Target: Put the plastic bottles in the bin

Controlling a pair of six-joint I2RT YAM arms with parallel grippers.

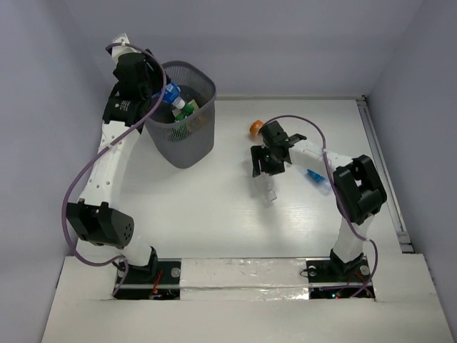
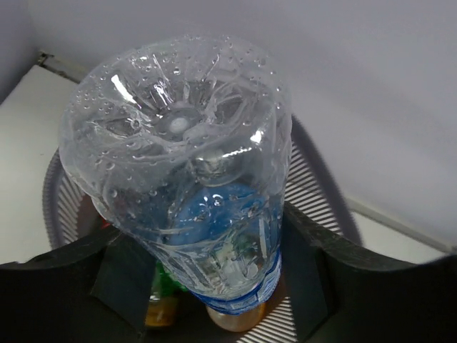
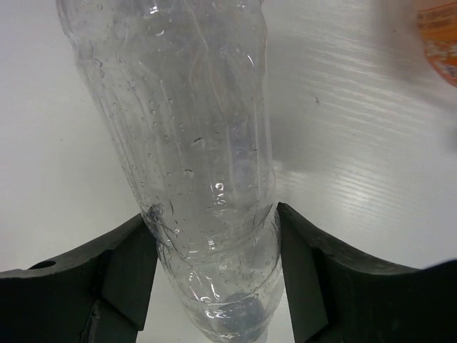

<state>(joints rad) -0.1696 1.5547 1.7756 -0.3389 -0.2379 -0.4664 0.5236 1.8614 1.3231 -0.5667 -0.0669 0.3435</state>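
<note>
- Blue-labelled bottle (image 2: 178, 164) hangs over the mesh bin (image 1: 187, 146) at upper left, clenched in the left claw (image 2: 214, 268).
- Clear bottle (image 3: 193, 143) on the counter (image 1: 214, 214), centre right, grasped by the right claw (image 3: 213, 236).
- Orange bottle (image 1: 255, 128) lies just beyond.

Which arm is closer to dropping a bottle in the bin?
Left. The left hand holds a clear bottle over the bin; the right hand is around another bottle on the table, away from it.
</note>
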